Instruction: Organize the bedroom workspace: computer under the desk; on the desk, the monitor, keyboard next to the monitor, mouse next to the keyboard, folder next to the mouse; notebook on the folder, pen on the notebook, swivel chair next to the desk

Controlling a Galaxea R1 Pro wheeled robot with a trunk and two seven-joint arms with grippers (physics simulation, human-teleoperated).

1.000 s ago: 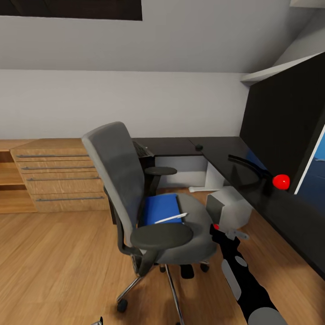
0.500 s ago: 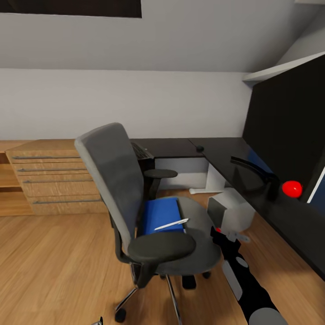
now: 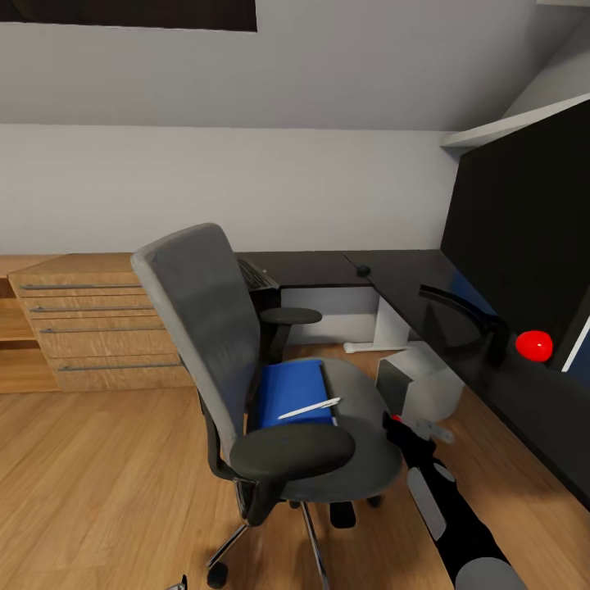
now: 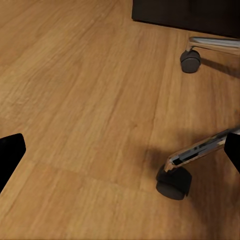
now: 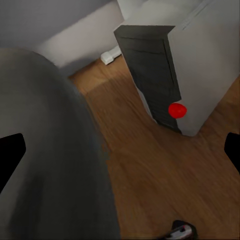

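Because the folder (image 3: 293,392) lies on the swivel chair (image 3: 270,360) at frame centre, with the pen (image 3: 310,407) across it, the right gripper (image 3: 418,428) waits just right of the seat, jaws wide. Left gripper (image 4: 120,155) is wide too. Near armrest (image 3: 292,449) blocks reaching. Computer (image 3: 418,381) stands lower right, under the desk (image 3: 393,283).
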